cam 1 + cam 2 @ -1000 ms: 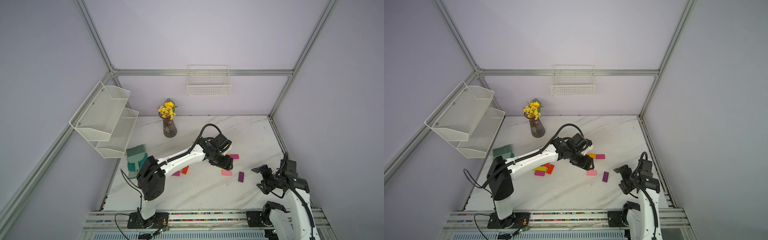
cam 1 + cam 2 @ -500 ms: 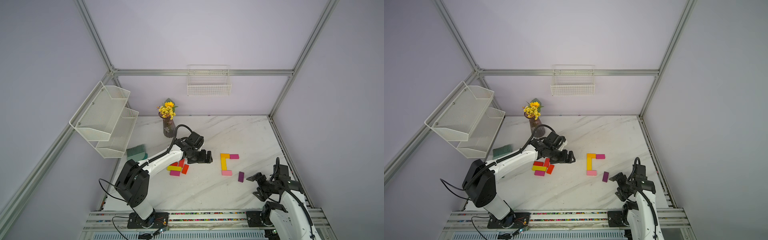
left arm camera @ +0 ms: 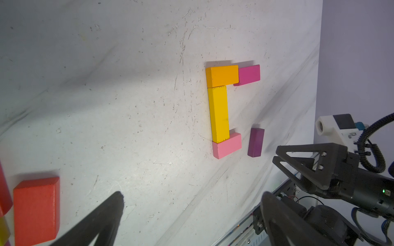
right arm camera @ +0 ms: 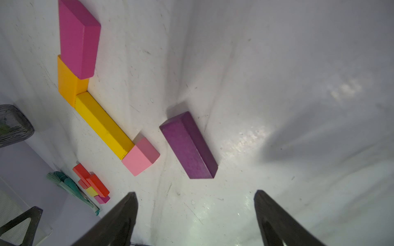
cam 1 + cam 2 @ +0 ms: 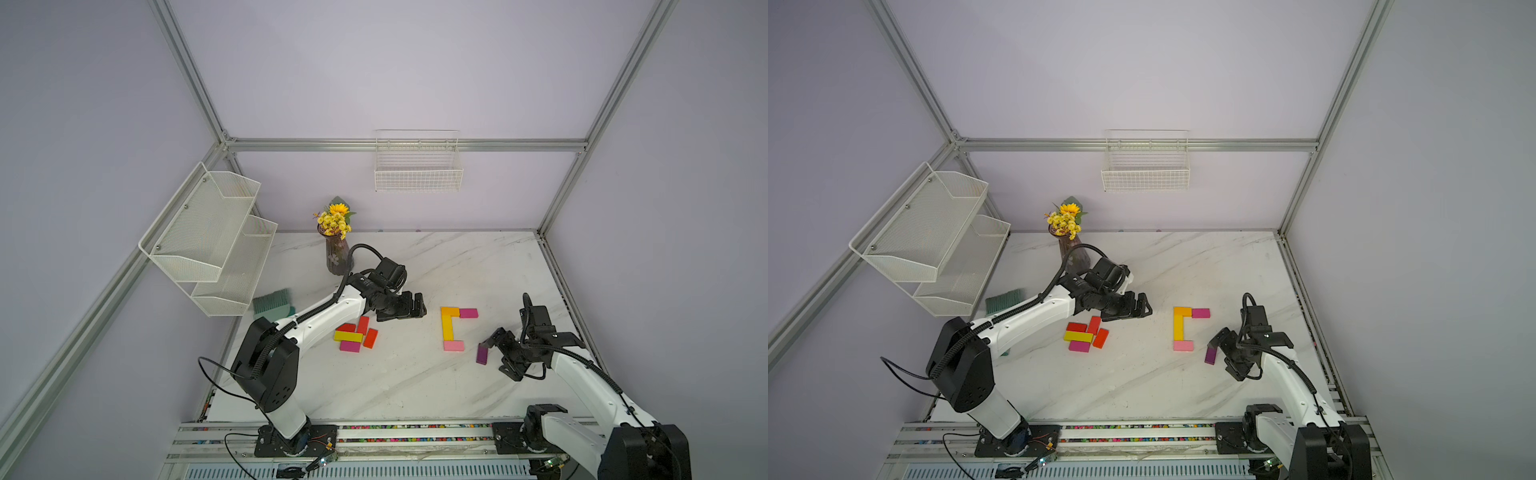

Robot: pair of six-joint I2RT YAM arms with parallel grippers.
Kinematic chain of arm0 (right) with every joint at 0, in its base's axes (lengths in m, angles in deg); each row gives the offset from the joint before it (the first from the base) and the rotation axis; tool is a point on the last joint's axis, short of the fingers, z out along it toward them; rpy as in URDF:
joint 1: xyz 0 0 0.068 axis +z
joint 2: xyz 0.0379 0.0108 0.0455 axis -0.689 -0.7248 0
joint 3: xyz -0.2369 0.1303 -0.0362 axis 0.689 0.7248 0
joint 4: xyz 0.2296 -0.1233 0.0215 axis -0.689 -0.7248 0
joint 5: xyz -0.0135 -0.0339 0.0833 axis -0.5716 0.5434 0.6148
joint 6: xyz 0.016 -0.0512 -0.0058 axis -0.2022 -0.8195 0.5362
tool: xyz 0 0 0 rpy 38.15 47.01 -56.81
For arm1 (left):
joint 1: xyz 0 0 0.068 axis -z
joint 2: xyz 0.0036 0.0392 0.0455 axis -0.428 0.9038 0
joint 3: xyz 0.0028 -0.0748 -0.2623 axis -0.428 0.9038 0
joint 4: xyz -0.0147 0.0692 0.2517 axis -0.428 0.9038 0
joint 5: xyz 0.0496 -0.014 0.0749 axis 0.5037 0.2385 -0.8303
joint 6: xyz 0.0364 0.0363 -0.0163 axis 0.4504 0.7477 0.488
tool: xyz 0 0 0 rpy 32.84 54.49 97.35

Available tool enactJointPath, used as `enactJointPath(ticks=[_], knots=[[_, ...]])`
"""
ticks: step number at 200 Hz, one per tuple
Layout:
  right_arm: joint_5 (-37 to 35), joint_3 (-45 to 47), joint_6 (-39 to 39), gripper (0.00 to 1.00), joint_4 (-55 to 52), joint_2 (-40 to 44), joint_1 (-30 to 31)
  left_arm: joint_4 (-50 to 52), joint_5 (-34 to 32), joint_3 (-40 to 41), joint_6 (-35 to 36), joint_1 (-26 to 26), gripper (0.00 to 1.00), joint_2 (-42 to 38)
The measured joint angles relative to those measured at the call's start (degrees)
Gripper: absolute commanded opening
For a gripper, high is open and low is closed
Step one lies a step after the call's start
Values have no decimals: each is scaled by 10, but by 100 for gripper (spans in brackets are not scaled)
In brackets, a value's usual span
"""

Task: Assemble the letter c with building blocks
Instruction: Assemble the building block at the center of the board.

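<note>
Building blocks [image 5: 448, 327], both top views: orange, magenta, yellow, pink joined as open bracket on tabletop [image 5: 395, 382]; purple block [image 5: 482, 354] loose beside pink.
Left wrist: left gripper [image 3: 193, 197] spread wide, empty.
Right wrist: right gripper [image 4: 195, 192] spread wide, empty; purple block ahead, untouched.

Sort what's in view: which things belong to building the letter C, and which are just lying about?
Job: orange block, long yellow block, magenta block, pink block, purple block, spare block pile.
Lying about: flower vase, green brush, wire basket, mesh shelf.
</note>
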Motion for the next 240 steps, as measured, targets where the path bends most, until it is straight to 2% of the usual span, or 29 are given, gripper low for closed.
enactJointPath(ticks=[61, 114, 149, 190, 217, 240], knots=[[9, 26, 8, 88, 80, -44, 11, 3, -2, -4, -7, -5, 100, 12], [25, 26, 45, 88, 164, -76, 50, 3, -4, -4, -12, -5, 100, 12], [28, 26, 68, 88, 183, -80, 66, 2, -4, -4, -20, -5, 100, 12], [-1, -14, 48, 86, 100, -57, 68, 0, -3, -4, -22, -5, 100, 13], [-65, -104, -30, 86, 16, -75, 77, 0, -2, -4, -22, -5, 100, 16], [-133, -184, -107, 86, -37, -123, 117, 0, -1, -4, -22, -5, 100, 21]])
